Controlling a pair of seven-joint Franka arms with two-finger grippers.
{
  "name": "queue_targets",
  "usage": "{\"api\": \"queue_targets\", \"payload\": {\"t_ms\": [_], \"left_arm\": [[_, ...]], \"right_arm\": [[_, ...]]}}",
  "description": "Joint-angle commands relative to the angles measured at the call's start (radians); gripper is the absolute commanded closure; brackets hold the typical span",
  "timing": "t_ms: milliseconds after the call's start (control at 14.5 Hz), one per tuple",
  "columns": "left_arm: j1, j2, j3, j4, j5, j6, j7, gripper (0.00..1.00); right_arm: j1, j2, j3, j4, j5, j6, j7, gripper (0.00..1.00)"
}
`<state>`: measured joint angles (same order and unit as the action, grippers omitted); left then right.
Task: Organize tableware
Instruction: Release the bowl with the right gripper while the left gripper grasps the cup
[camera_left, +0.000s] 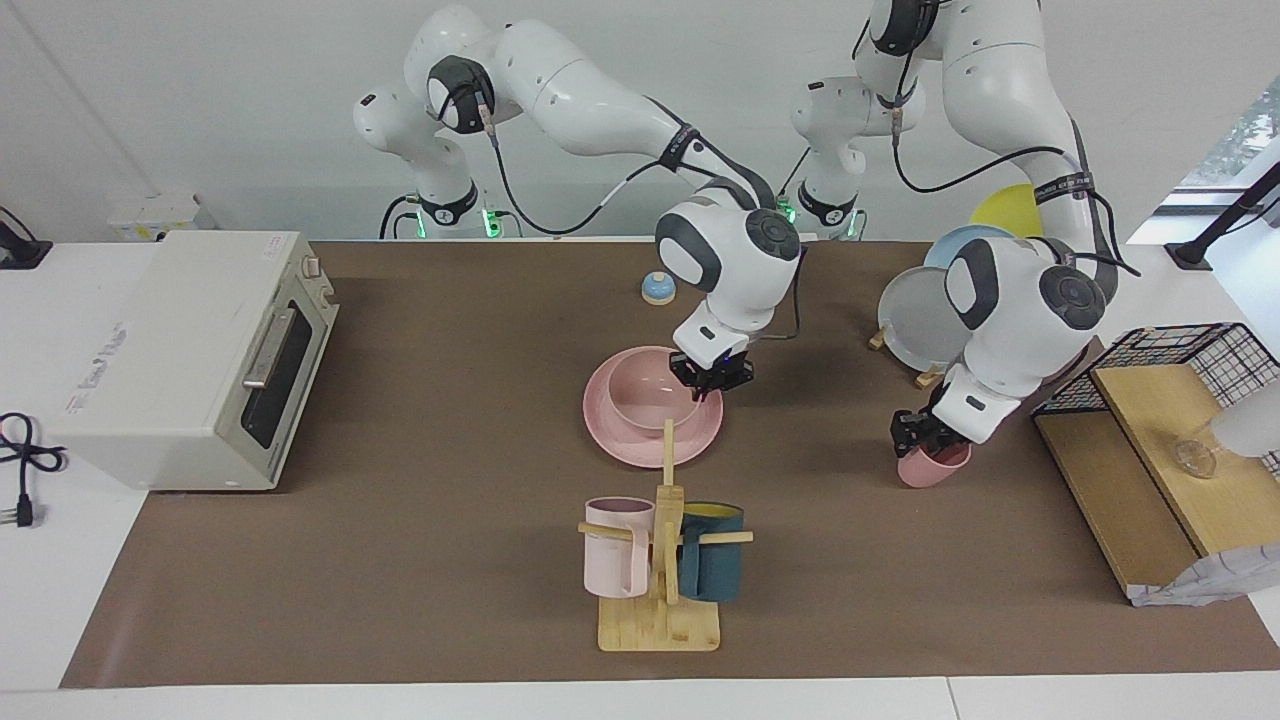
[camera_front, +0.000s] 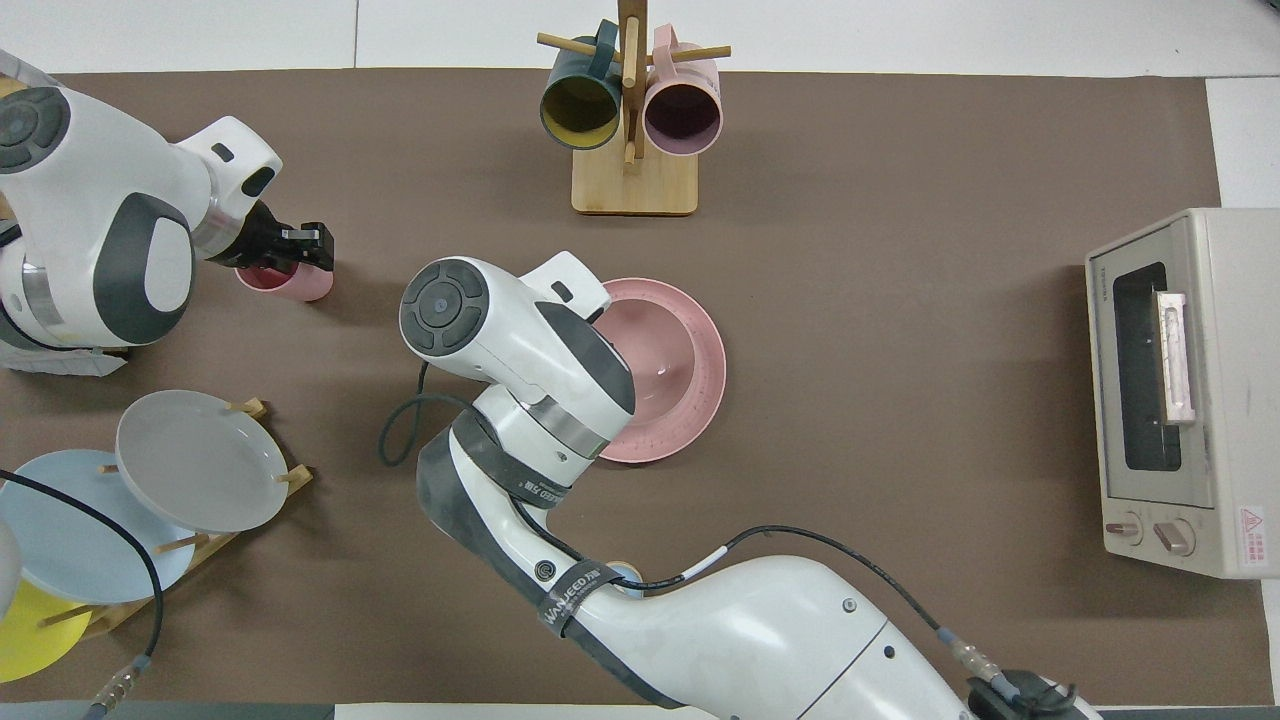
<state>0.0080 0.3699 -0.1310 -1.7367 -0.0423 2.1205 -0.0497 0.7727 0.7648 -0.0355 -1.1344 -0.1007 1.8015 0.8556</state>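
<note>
Counter (camera_left: 400, 560): brown matte sheet over a white top, flat, fills most of both views.
Plate (camera_left: 620, 440): matte salmon-pink, wide, round, flat; centre of the facing view, just toward the robots from the mug tree.
Bowl (camera_left: 650, 400): same salmon-pink, smaller, deep, round; sits on the plate.
Cup (camera_left: 932, 468): salmon-pink, small, tapered, no handle; stands on the counter right of centre in the facing view, toward the left arm's end, well apart from the plate.
Right claw (camera_left: 710, 385): black, at the bowl's rim on the side toward the left arm; fingers look close together around the rim, but whether they pinch it cannot be told. Overhead view: hidden under its own wrist.
Left claw (camera_left: 925, 437): black, down at the cup's rim; fingers sit at the rim, clamped or not cannot be told.
Mug tree (camera_left: 662, 560): pale wood post, pegs, square base; lower centre of the facing view.
Mugs: pale-pink (camera_left: 617, 545) and teal (camera_left: 712, 565), handled, hung on the pegs.
Plate rack (camera_front: 190, 520): wooden; grey (camera_front: 200, 460), blue (camera_front: 60, 540) and yellow (camera_front: 25, 630) round plates leaning in it, lower left of the overhead view.
Toaster oven (camera_left: 190, 360): boxy off-white metal, glass door; left of the facing view.
Wire basket (camera_left: 1190, 350): black mesh, right edge of the facing view.
</note>
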Motion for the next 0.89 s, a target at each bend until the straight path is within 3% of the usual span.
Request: {"api": "queue_targets", "payload": {"t_ms": [0, 69, 138, 206, 619, 825], "left_arm": [[0.0, -0.043, 0.002, -0.053, -0.002, 0.027, 0.016, 0.89], [0.001, -0.043, 0.002, -0.05, -0.002, 0.021, 0.016, 1.0], [0.001, -0.043, 0.002, -0.046, -0.002, 0.016, 0.017, 1.0], [0.001, -0.046, 0.004, -0.04, -0.002, 0.006, 0.019, 1.0], [-0.046, -0.08, -0.009, 0.198, -0.011, -0.347, -0.068, 1.0], [-0.135, -0.124, -0.015, 0.241, -0.024, -0.435, -0.215, 1.0]], "right_arm": [[-0.013, -0.01, 0.008, 0.019, 0.001, -0.031, 0.014, 0.32], [-0.021, -0.03, 0.006, 0.019, 0.001, -0.057, 0.013, 0.22], [-0.027, -0.048, 0.006, 0.019, -0.001, -0.071, 0.008, 0.07], [-0.036, -0.065, 0.006, 0.019, -0.001, -0.089, 0.005, 0.0], [-0.143, -0.221, 0.006, 0.001, 0.006, -0.204, -0.13, 0.0], [-0.257, -0.343, 0.006, -0.091, 0.025, -0.218, -0.269, 0.0]]}}
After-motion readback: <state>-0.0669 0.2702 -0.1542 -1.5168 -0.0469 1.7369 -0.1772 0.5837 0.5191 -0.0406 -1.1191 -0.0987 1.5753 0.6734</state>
